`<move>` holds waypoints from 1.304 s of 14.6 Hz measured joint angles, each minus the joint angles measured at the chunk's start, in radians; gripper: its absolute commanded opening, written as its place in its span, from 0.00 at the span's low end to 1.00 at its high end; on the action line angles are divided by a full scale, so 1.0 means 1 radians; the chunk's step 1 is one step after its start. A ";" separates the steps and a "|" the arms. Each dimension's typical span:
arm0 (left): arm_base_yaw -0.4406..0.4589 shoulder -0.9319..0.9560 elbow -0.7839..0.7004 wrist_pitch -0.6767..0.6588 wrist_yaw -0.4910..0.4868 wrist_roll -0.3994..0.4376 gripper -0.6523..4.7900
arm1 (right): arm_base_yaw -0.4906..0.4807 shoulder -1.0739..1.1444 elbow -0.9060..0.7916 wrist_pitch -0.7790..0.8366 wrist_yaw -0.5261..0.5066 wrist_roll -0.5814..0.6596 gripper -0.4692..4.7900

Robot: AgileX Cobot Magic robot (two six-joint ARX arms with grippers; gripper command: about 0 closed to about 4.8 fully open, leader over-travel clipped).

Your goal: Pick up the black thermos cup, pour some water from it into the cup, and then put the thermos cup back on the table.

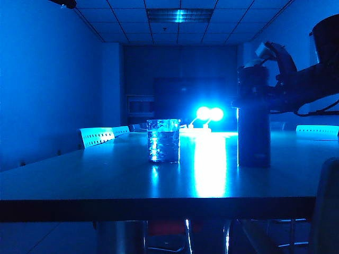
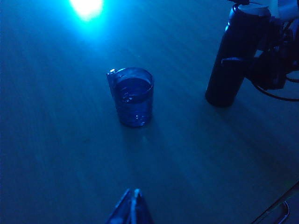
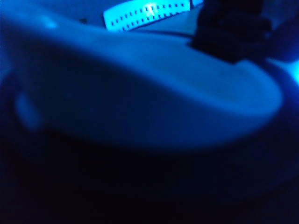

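While the right gripper (image 1: 253,87) is brought in around the upper body of the thermos (image 1: 253,119), its jaws are seen spread wide, one to each side of the flask; no firm clamp can be read from the exterior or left wrist view, so the flask is taken as not yet grasped. The right wrist view is filled by a blurred pale curved surface, too close to be identified. The left gripper (image 2: 131,207) is shown only as fingertips pressed together at the edge of its own view, empty, held back from the cup (image 2: 134,95).

The step in hand is judged to be the approach to the pick-up. Closure on the flask just below its cap is called for next, then a straight lift before any tilt toward the cup.

The thermos is stood upright on the table (image 1: 106,180), well apart from the cup, on the right in the exterior view. Its contents cannot be seen. The cup is stood upright near the table's middle; a liquid level may be present inside, but this cannot be confirmed under the blue light.
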 measured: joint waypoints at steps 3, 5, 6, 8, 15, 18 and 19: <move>0.000 0.000 0.000 -0.004 0.000 0.000 0.11 | 0.000 0.000 0.000 0.000 0.006 0.003 0.41; 0.000 0.000 0.000 -0.013 0.000 0.000 0.11 | 0.000 0.000 0.000 0.000 0.006 0.003 0.41; 0.000 0.000 0.000 -0.015 0.000 0.000 0.11 | -0.001 -0.003 -0.001 -0.001 0.006 0.003 0.41; 0.000 0.000 0.000 -0.017 0.000 0.000 0.11 | -0.019 -0.049 -0.007 -0.079 0.003 0.003 0.41; 0.000 0.000 0.000 -0.018 0.000 0.000 0.11 | -0.234 -0.258 -0.111 -0.192 -0.075 -0.010 0.41; -0.001 0.000 0.000 -0.018 0.000 0.000 0.11 | -0.206 -0.228 -0.112 -0.139 -0.090 -0.025 0.41; -0.001 0.000 0.000 -0.018 0.000 0.000 0.11 | -0.206 -0.211 -0.112 -0.127 -0.093 -0.027 0.41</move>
